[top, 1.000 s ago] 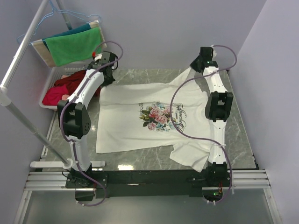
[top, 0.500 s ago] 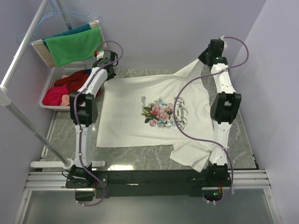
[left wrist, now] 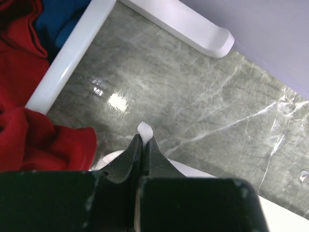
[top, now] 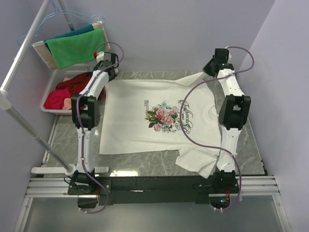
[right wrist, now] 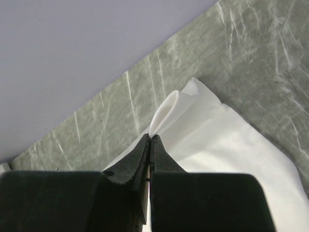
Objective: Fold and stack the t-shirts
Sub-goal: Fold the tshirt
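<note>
grey marbled counter [top: 145,162] under lilac walls, both arms stretched to its far edge. one white t-shirt [top: 135,125] lies spread across the middle of the counter with its rose print and dark script facing up, hem toward the left, neck toward the right. the left fingers [top: 105,66] are pressed together on the shirt's far hem corner, at the far left of the counter just beside the white basket [top: 50,109]; in the left wrist view a small nub of white cloth pokes out past the closed tips [left wrist: 140,145]. the right fingers [top: 212,68] are likewise clamped shut, pinching the far sleeve near the back wall, and that sleeve rises off the counter in a taut peak toward them. in the right wrist view a rounded fold of white fabric loops out beyond the tips [right wrist: 147,142] and the rest of the sleeve falls away to the stone. the near sleeve lies rumpled at the counter's near edge, close to the right arm's base. red cloth [top: 67,89] fills the basket, and a green cloth [top: 75,48] hangs over the rack behind it.
</note>
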`<action>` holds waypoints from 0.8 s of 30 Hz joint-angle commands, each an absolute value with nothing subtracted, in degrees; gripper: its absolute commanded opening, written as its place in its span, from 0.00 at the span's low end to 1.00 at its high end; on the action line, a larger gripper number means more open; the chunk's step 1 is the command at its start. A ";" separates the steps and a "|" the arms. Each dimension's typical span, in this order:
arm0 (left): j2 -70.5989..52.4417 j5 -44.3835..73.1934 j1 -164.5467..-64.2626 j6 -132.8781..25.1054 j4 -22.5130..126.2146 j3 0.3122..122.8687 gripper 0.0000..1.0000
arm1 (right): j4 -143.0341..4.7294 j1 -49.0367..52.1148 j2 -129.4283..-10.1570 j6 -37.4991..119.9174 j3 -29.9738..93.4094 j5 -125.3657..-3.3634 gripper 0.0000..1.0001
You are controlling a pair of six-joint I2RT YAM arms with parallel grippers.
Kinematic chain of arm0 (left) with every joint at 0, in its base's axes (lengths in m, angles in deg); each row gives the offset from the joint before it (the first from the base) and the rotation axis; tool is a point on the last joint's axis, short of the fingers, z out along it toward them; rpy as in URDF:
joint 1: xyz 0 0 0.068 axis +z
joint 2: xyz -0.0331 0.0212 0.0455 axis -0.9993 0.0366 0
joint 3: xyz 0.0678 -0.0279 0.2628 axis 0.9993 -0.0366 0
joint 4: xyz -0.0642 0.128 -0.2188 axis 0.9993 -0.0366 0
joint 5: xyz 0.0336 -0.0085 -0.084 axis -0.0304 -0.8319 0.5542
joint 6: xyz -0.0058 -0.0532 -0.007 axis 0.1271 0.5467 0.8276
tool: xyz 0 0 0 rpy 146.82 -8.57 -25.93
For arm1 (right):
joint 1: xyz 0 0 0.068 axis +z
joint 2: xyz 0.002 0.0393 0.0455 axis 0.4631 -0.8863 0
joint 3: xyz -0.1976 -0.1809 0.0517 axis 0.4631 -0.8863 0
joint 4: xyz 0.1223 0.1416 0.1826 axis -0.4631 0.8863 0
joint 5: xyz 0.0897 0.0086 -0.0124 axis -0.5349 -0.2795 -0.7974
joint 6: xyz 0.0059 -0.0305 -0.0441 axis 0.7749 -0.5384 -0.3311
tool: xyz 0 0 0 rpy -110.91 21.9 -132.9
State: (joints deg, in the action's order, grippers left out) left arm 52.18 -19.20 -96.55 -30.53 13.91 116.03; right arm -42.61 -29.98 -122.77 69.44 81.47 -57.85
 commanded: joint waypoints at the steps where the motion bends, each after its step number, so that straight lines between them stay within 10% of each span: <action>1: 47.53 -19.87 -96.08 -31.19 16.61 117.57 0.01 | -42.94 -30.14 -115.02 69.02 78.70 -58.31 0.00; 24: 40.59 -17.15 -96.08 -28.47 10.64 104.92 0.01 | -43.20 -30.05 -91.90 72.98 44.78 -58.66 0.00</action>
